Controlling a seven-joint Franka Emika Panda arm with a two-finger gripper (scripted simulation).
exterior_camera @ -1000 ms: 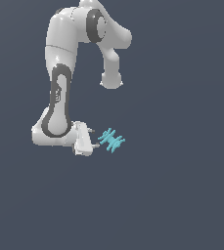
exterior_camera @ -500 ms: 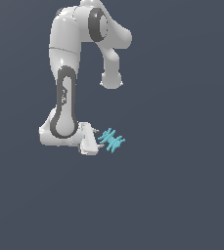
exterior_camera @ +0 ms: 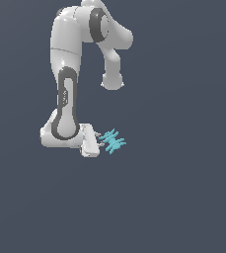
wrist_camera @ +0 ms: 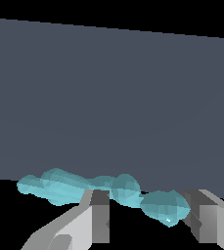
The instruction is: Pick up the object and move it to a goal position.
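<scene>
Object [exterior_camera: 113, 141] and gripper [exterior_camera: 100, 139] are seen close together low on the plain dark ground, the object lying just beside the fingertips on the exterior view's right. In the wrist view part of the object [wrist_camera: 165, 207] is seen in the gap between the two grey fingers [wrist_camera: 100, 215], while the rest spreads out past one of them; the jaws stand apart, and contact with the pads cannot be confirmed.

The step in hand is judged to be the closing of the grip. It would be done well if the fingers were centred over the short middle spine rather than over the prongs, and closed only once that spine lies squarely between the pads; a pinch on a prong alone could let the piece twist or slip out.

The object is small and turquoise, with thin crosswise prongs on both sides of its spine, and appears about as wide as the gripper. In the wrist view it shows as rounded, faintly translucent lobes.
</scene>
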